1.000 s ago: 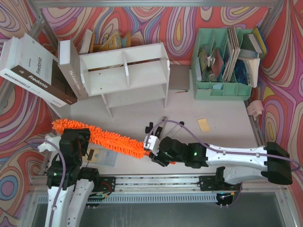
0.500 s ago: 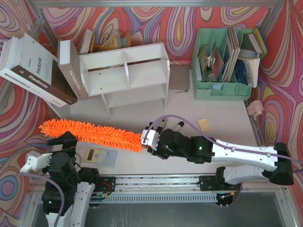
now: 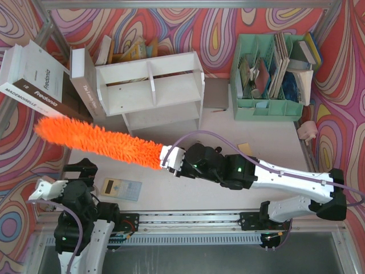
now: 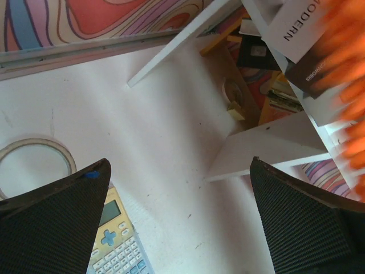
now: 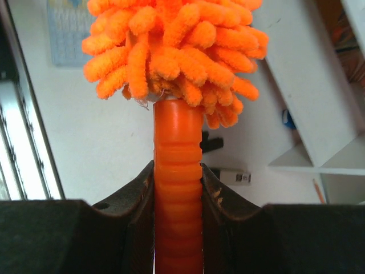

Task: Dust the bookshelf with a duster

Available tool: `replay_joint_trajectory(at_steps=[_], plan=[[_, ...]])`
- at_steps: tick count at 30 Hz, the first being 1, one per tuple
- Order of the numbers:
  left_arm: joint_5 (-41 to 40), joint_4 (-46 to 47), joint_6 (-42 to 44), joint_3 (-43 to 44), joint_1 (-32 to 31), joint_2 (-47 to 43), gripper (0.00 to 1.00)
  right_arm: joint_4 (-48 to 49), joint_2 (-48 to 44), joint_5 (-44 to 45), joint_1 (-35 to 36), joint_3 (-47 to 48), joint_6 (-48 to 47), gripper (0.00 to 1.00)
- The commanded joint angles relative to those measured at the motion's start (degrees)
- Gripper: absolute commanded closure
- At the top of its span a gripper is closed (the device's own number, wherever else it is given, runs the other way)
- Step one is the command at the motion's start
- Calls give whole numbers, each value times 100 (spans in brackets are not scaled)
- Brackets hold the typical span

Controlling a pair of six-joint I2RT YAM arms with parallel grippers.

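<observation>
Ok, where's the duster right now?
Top view, left half: the duster stretches across in front of the bookshelf, its handle clamped in the right gripper and its fluffy tip by the leaning books.

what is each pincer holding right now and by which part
The right pincer grips the duster by its orange handle; the left pincer is open, holding nothing.

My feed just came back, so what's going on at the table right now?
The right arm has its jaws shut on the handle of the duster, with the fluffy orange head stretched out to its left, in front of the bookshelf. I see no contact with the shelf yet. The left arm sits at the near edge, jaws wide open and empty, above a calculator.
</observation>
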Motion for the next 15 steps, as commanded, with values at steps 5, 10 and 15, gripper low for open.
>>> replay_joint_trajectory(at_steps=[5, 10, 15], plan=[[685, 583, 876, 452, 19, -47, 2, 821, 249, 435, -29, 532, -132, 100], [904, 492, 991, 611, 19, -42, 1, 886, 146, 414, -28, 457, -169, 100], [1095, 534, 919, 178, 19, -47, 1, 1065, 15, 602, -28, 542, -457, 100]])
